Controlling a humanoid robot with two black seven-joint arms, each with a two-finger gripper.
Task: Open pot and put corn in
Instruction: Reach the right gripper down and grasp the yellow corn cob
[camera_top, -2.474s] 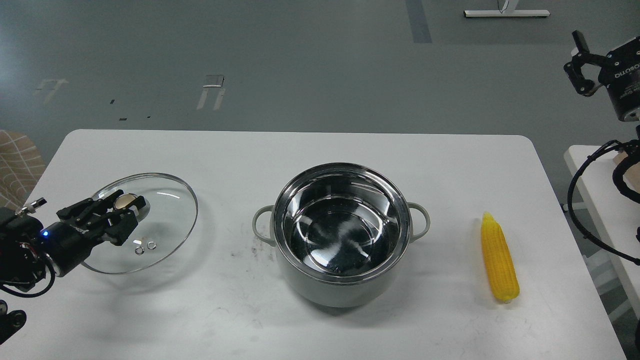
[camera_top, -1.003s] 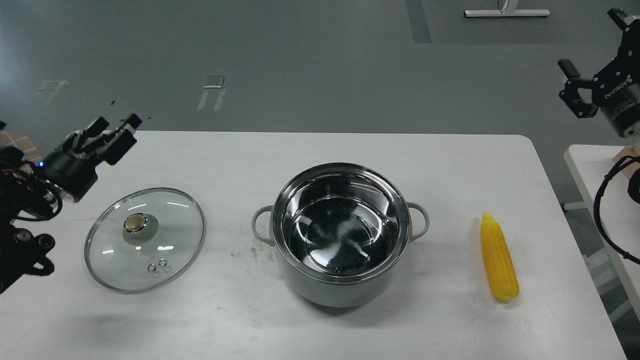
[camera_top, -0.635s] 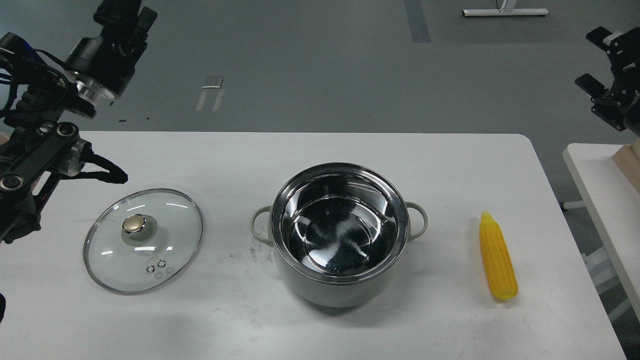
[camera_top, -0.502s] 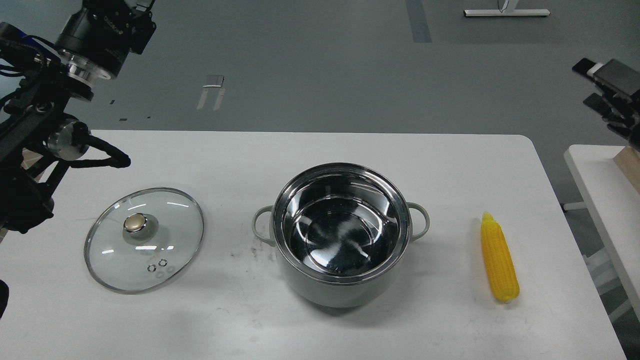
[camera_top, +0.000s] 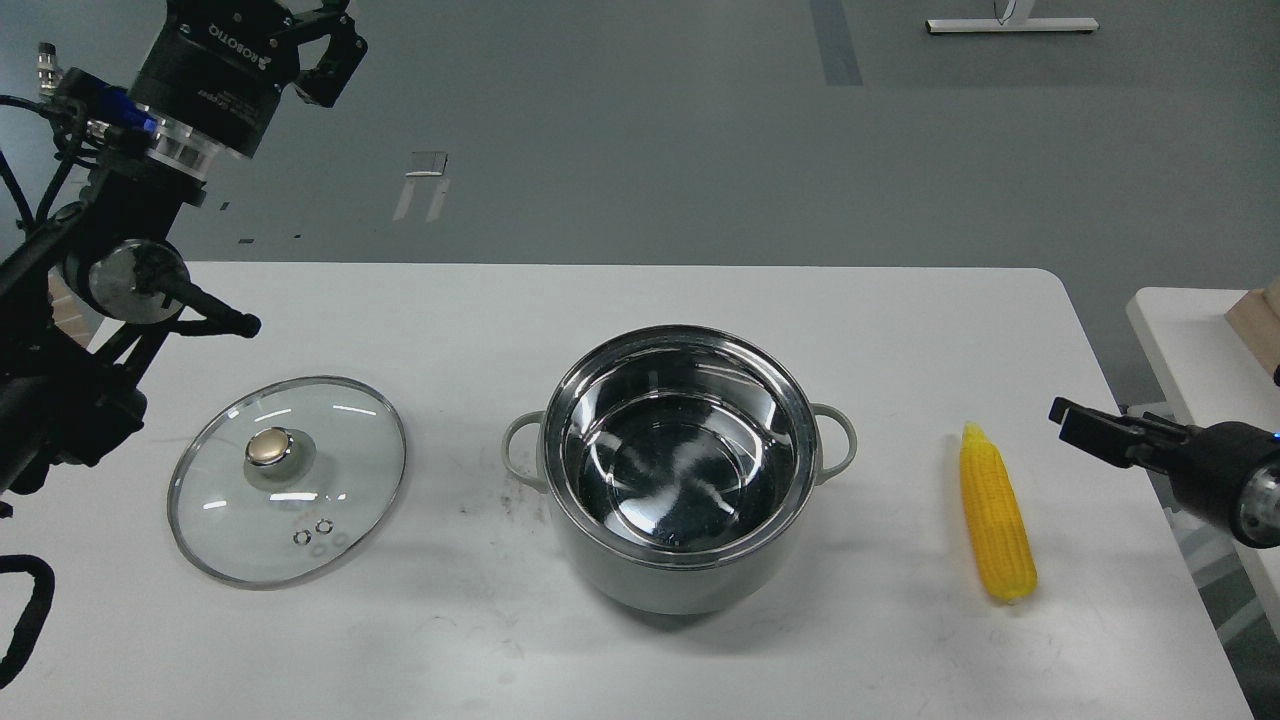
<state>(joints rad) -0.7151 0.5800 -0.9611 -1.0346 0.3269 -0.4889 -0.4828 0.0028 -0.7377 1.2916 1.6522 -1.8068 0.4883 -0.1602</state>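
Right gripper (camera_top: 1075, 425) comes in low from the right edge, just beside the corn (camera_top: 996, 520) and touching nothing; seen edge-on, so its opening can't be told. Left gripper (camera_top: 325, 45) is up high at top left, cut by the frame, holding nothing visible, spread unclear; its wrist reads "ROBOTIQ". The pot (camera_top: 680, 570) stands uncovered mid-table, glass lid (camera_top: 345, 470) lying flat to its left.

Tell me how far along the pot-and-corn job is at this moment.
Done: the pot is open, and its glass lid lies flat on the table to its left. In hand: nothing is held; the right gripper sits low, just right of the corn, apart from it. The left gripper is raised, clear of the lid. Left: grasp the corn and put it in the empty pot.
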